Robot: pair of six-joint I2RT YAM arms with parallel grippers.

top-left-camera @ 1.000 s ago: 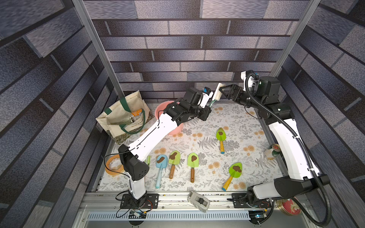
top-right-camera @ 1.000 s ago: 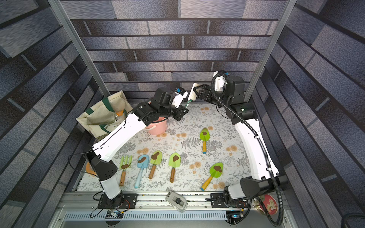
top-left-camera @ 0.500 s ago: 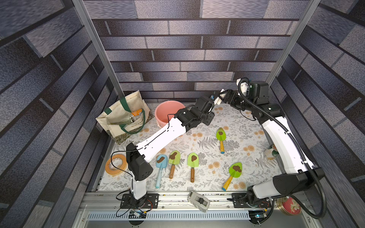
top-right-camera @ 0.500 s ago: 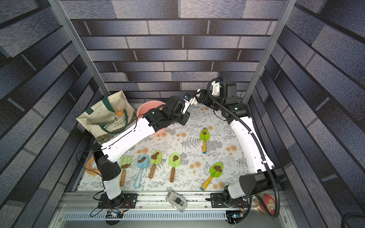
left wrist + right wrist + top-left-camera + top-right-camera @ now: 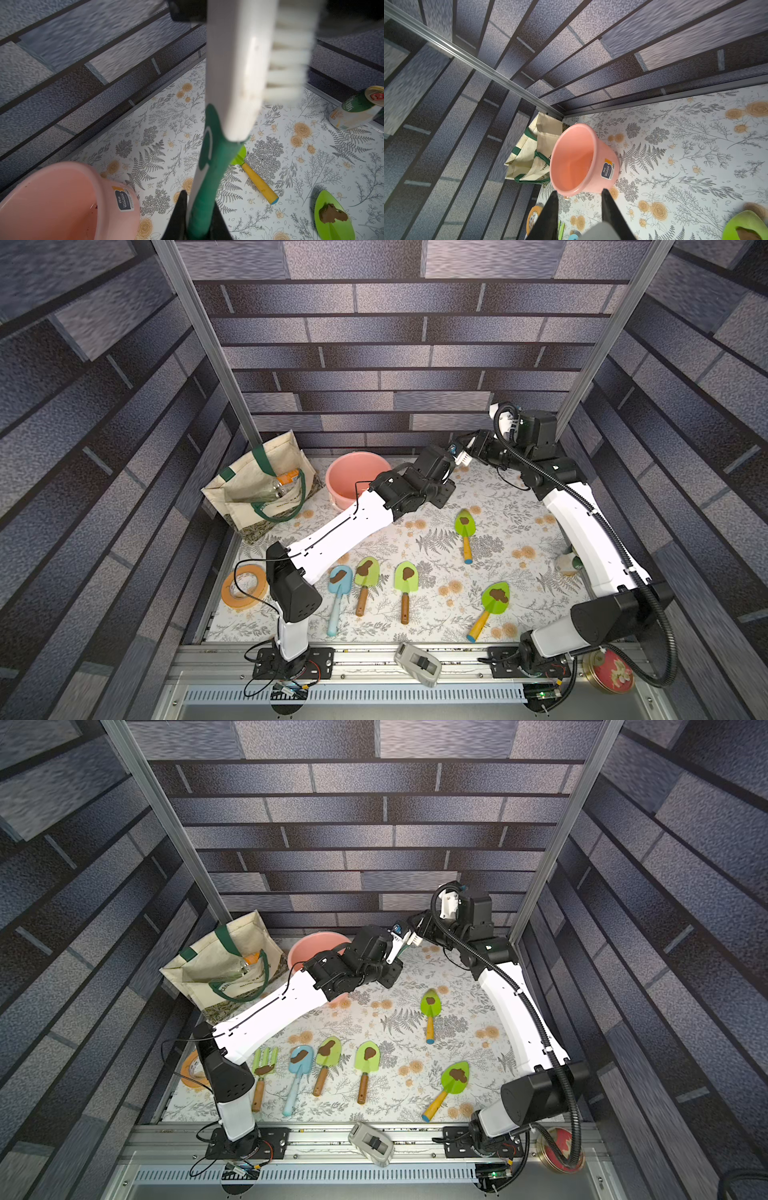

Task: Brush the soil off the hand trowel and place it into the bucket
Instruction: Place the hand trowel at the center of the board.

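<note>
Salmon-pink plastic marks the bucket (image 5: pixel 351 479). In both top views it stands upright at about eleven o'clock on the flowered worktop (image 5: pixel 519 506), just beside a cream bag (image 5: pixel 257 489) at ten. Green and blue trowels (image 5: pixel 405 591) lie flat, most in a row from five to seven o'clock and all well apart from the bucket. Each carries a brown lump of soil (image 5: pixel 408 573) on its blade. The left hand (image 5: pixel 446 466) and right hand (image 5: pixel 473 446) meet at about one o'clock above the far edge, with a brush (image 5: pixel 462 456) between them.

From the left wrist, the left hand (image 5: pixel 199 209) is clamped tight on the green handle of the brush (image 5: pixel 239 72). The white head and pale bristles reach out beyond it, and dark fingers (image 5: pixel 187 10) of the right hand flank the far end of the head. The bucket (image 5: pixel 52 197) and a green can (image 5: pixel 357 108) stand on the worktop beyond.

From the right wrist, the right hand (image 5: pixel 579 191) has its fingers partly apart, with a pale blur between their bases. I cannot tell whether they pinch the brush. Past them stands the bucket (image 5: pixel 571 158), its mouth open, with the bag (image 5: pixel 529 153) just beside it.
</note>
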